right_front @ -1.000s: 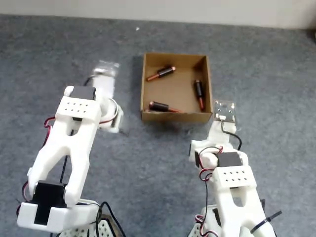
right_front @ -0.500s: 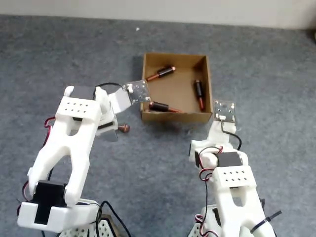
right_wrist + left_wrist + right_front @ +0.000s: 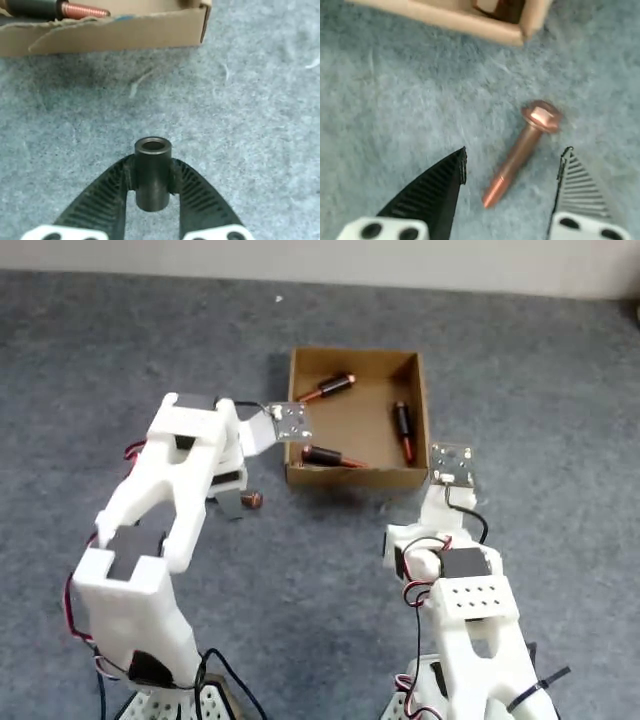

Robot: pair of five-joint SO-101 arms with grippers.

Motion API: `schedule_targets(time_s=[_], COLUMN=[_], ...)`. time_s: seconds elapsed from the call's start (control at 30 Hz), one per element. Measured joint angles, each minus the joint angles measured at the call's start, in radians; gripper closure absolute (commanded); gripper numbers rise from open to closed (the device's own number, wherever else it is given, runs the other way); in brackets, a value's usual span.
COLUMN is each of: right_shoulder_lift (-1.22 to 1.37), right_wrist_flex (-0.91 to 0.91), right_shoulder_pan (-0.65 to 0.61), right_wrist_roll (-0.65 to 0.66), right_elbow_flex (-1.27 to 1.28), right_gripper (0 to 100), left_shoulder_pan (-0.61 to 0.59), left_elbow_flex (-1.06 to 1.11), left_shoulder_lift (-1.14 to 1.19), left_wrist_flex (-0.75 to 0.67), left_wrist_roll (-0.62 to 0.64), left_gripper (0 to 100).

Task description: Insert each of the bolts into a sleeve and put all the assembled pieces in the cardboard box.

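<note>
From where I'm standing, the left end effector (image 3: 514, 152) is hanging open just above the grey counter (image 3: 330, 570), its two fingers spread wide on either side of a copper-coloured bolt (image 3: 522, 145). The bolt is lying flat on the counter between the fingers, touching neither of them, with its hex head pointing toward the cardboard box (image 3: 355, 478) and its threaded tip pointing back toward the arm. In the high view the bolt head (image 3: 252, 500) is peeking out beside the left arm, near the box's front left corner.

The right end effector (image 3: 151, 167) is gripping a short black sleeve (image 3: 152, 150), with a finger pressing on each side of it. The sleeve is standing upright with its open bore facing up. It is sitting a little way in front of the box's front wall, near the front right corner. I cannot tell whether its base is touching the counter.

Inside the box, three assembled pieces are lying flat and apart: one (image 3: 325, 388) near the back left, one (image 3: 403, 430) along the right wall, and one (image 3: 330, 457) against the front wall.
</note>
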Motion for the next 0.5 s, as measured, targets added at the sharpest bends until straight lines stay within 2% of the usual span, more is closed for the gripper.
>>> schedule_targets(time_s=[0.3,0.4,0.5], right_shoulder_lift=[0.0,0.0,0.0], right_wrist_flex=[0.0,0.0,0.0], right_shoulder_pan=[0.0,0.0,0.0], right_wrist_roll=[0.0,0.0,0.0], right_elbow_flex=[0.0,0.0,0.0], right_gripper=[99.3,99.3,99.3], left_shoulder_pan=[0.035,0.061,0.068], left_elbow_flex=[-0.034,-0.034,-0.058], left_shoulder_lift=[0.123,0.126,0.124], left_wrist_flex=[0.008,0.008,0.068], left_wrist_roll=[0.002,-0.002,-0.003], left_gripper=[98,99,99])
